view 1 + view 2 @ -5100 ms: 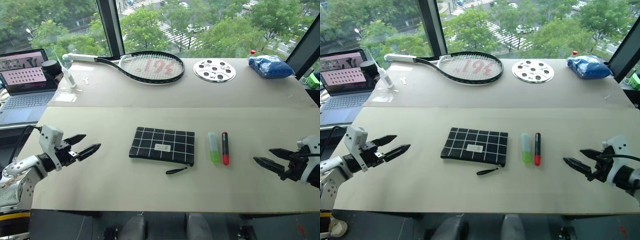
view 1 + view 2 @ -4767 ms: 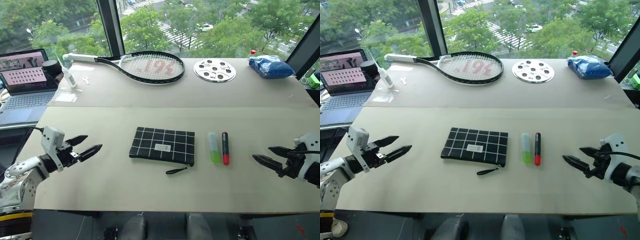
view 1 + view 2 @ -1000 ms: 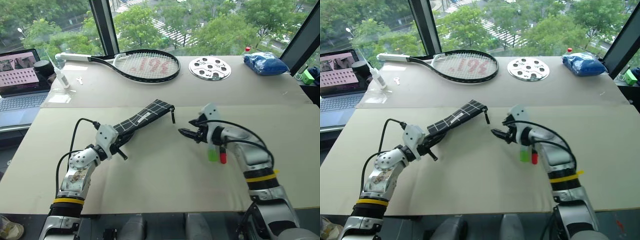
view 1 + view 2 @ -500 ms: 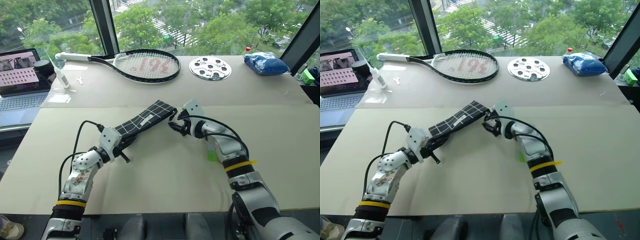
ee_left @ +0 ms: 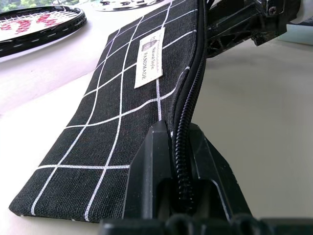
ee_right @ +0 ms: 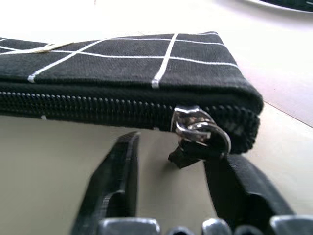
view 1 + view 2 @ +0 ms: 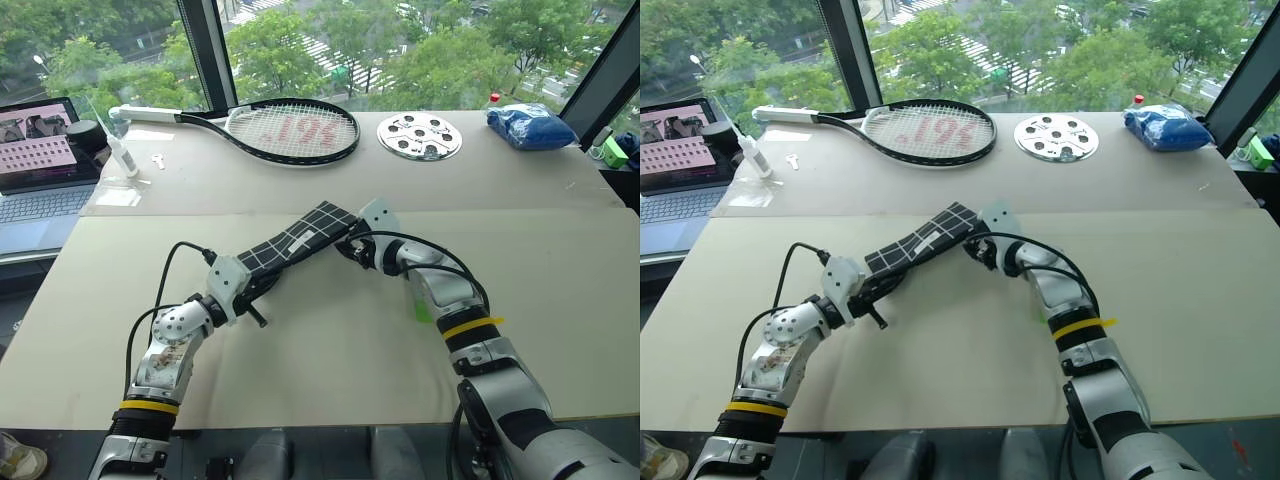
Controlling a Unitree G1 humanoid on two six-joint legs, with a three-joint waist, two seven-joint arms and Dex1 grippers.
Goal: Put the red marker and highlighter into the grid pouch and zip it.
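The right end effector (image 6: pixel 166 196) could close beside the pull tab (image 6: pixel 188 152) and miss it, since its half-open fingers only straddle the tab at the grid pouch's (image 7: pixel 300 238) far end. The left end effector (image 5: pixel 178 196), reaching level from the left, is clamped on the pouch's near zipper edge, holding it off the table (image 7: pixel 330 370). The highlighter (image 7: pixel 422 308) lies beneath the right forearm.
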